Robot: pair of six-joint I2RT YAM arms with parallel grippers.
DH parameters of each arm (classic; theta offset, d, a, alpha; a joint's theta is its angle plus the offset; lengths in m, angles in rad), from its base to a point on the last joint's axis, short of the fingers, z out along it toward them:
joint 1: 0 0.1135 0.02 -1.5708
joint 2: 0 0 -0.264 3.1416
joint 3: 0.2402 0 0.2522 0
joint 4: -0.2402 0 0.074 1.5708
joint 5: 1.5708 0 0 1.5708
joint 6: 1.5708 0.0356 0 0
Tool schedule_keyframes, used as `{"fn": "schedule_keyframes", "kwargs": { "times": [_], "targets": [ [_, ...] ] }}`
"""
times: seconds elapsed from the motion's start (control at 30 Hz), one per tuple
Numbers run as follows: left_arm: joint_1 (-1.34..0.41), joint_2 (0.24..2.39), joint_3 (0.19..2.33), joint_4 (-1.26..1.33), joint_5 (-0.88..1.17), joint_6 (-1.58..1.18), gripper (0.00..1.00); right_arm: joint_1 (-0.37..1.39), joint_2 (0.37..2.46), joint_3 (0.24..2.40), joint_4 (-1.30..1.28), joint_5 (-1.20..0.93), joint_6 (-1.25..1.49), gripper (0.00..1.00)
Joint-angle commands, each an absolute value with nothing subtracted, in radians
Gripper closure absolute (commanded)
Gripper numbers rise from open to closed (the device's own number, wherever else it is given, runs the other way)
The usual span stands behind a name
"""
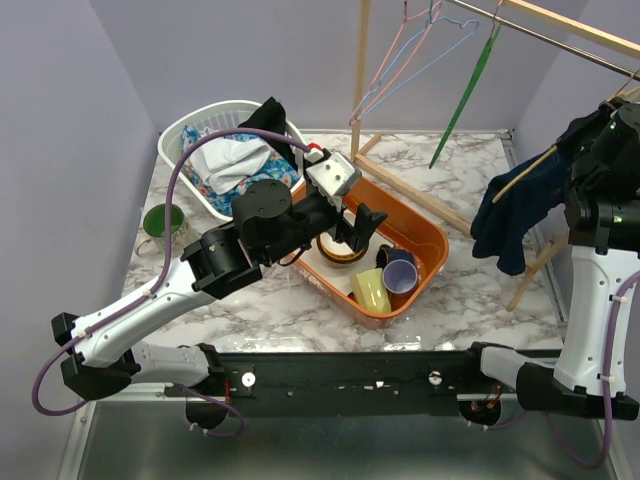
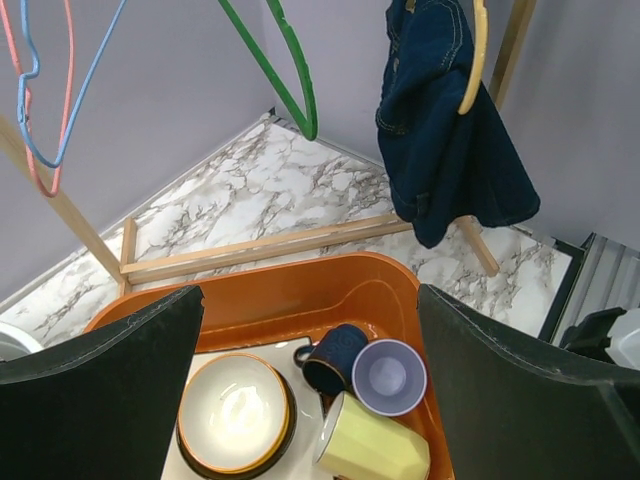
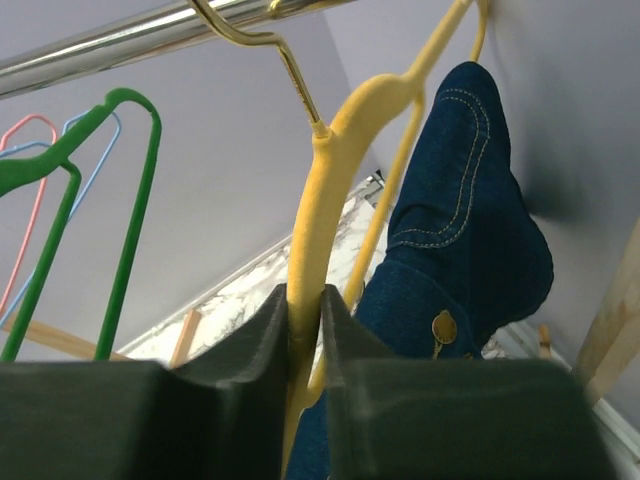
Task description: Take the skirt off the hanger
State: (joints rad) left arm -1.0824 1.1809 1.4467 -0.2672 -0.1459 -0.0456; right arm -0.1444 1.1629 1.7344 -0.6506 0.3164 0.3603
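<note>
The skirt (image 3: 470, 230) is dark blue denim with tan topstitching and a brass button. It hangs bunched and lopsided on a yellow hanger (image 3: 322, 190) above the right side of the bench (image 1: 270, 315), and the hanger's hook is over a metal rail (image 3: 120, 40). The right hand (image 3: 305, 310) is clamped on the hanger's near arm, just left of the cloth. The left hand (image 2: 310, 335) gapes wide above an orange bin (image 2: 300, 290) — gripping nothing.

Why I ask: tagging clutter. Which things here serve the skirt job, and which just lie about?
Job: denim skirt, yellow hanger, rail, right gripper clamped on that hanger.
Lying about: orange tub, bowl, cups, laundry basket, green hanger.
</note>
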Motion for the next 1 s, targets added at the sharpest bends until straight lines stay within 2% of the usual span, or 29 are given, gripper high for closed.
{"fn": "schedule_keyframes", "kwargs": {
  "times": [0.0, 0.37, 0.97],
  "targets": [
    [-1.089, 1.164, 1.439, -0.239, -0.164, -0.046, 0.01, -0.149, 1.152, 1.747, -0.603, 0.347, 0.353, 0.99],
    [-1.089, 1.172, 1.448, -0.226, -0.198, -0.031, 0.01, -0.15, 1.236, 2.054, -0.782, 0.24, 0.377, 0.99],
    [-1.089, 1.221, 1.479, -0.192, -0.166, -0.048, 0.01, -0.149, 1.128, 2.056, -0.893, 0.071, 0.423, 0.99]
  ]
}}
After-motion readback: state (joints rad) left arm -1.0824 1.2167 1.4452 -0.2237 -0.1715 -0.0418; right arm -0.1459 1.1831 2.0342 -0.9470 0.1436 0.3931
